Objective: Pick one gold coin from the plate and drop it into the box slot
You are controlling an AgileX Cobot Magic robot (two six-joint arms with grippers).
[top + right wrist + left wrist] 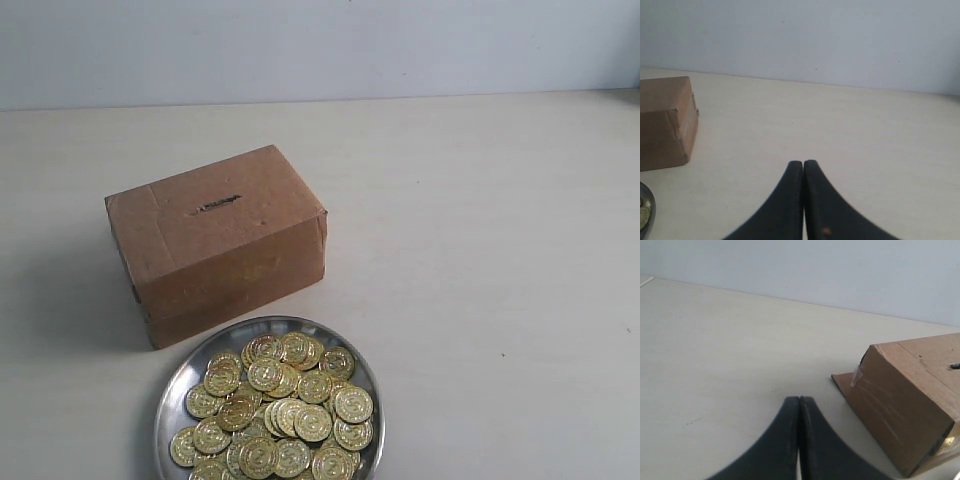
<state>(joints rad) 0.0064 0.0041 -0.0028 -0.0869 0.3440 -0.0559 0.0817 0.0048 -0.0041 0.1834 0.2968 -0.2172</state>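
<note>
Ahead of the left jaws and off toward the other arm's side, the box [900,405] sits on the pale desk [715,365], well apart from the tips. Those jaws are pressed together, tip against tip. From that wrist I see one end of the box with a flap edge sticking out at the bottom and a scrap of clear tape [856,374] at the corner. A bit of the slot [954,366] shows as a dark mark on the top face.

The right jaws are pressed together too, tip to tip. Beyond them lies open desk up to the pale wall [800,40]. The box [665,122] stands off to their side, toward the left arm, and the rim of the plate [646,207] just peeps in nearer than the box, level with the jaws and well apart from them.

In the exterior view neither arm shows. The plate [180,378] lies just in front of the box [215,240], its rim close to the box's long side; I cannot tell whether they touch. The gold coins [280,410] are heaped in the plate, overlapping. The slot [215,205] is a short dark slit in the middle of the box's top, uncovered.
</note>
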